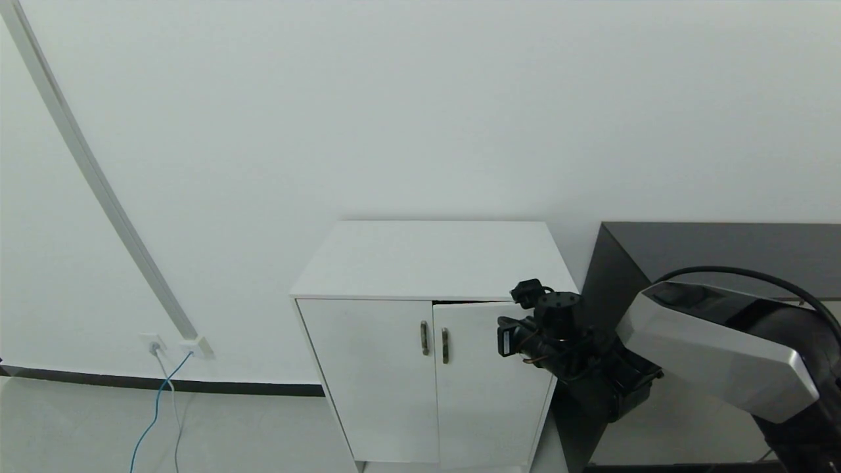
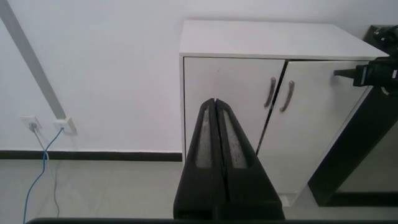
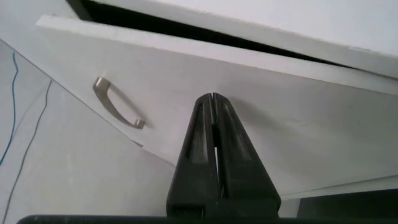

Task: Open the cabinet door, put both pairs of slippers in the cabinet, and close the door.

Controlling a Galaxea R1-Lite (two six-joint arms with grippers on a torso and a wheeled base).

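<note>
- The white cabinet stands against the wall, and its two doors meet at the middle of its front.
- The left door sits flush. The right door is a little ajar, with a dark gap showing under the cabinet's top edge along that door.
- The two handles sit side by side at the meeting edges of the doors. The right door's handle has nothing on it.
- The right gripper has its fingers pressed together and holds nothing. Its tip is at the face of the right door, toward that door's hinge side and well away from the handle. I cannot tell whether it touches the panel or sits just off it.
- The left gripper also has its fingers together and is empty. It hangs well out in front of the cabinet, toward the left-door side.
- The doors hide whatever is inside the cabinet.
- Judgement: this looks like the closing step. Closed fingers on the flat of a nearly shut door, far from the handle, suit a push and not a pull.
- The next move would be a steady push straight into the cabinet front until the gap along the top disappears and the right door lines up with the left one.
- Pushing nearer the handle edge would give better leverage than pushing near the hinges.
- A black unit stands just beside the cabinet on its right, so that arm has little room on that side.
</note>
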